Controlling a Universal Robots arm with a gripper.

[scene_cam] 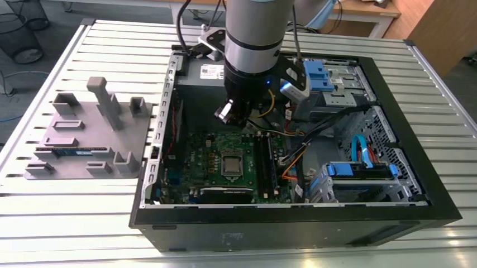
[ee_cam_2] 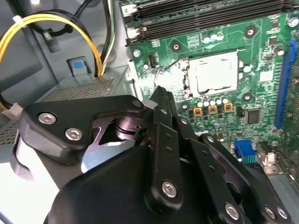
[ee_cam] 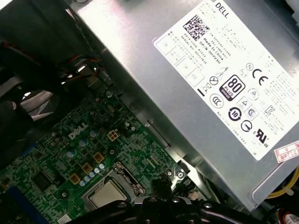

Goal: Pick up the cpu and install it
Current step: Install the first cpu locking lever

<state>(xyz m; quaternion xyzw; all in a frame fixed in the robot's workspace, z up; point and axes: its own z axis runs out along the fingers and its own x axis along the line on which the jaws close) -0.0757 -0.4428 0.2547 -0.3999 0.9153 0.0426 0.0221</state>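
Observation:
The cpu (scene_cam: 232,164), a small square chip with a shiny silver top, lies flat in the socket on the green motherboard (scene_cam: 205,146) inside the open computer case. Both wrist views show it there, the cpu (ee_cam_2: 215,73) framed by the socket's metal bracket and the cpu (ee_cam: 108,194) low beside the power supply. My gripper (scene_cam: 230,115) hangs above the board, a little behind the socket and clear of the chip. In the second wrist view its black linkage (ee_cam_2: 159,140) fills the foreground, with the tip near the board's edge. Nothing is seen in the gripper.
A grey power-supply box (ee_cam: 201,88) with a white label sits right behind the gripper. Yellow and black cables (ee_cam_2: 56,28) run beside it. Memory slots (scene_cam: 265,162) flank the socket. A grey tray (scene_cam: 82,139) holding a blue-green memory stick (scene_cam: 75,151) lies at the exterior view's left.

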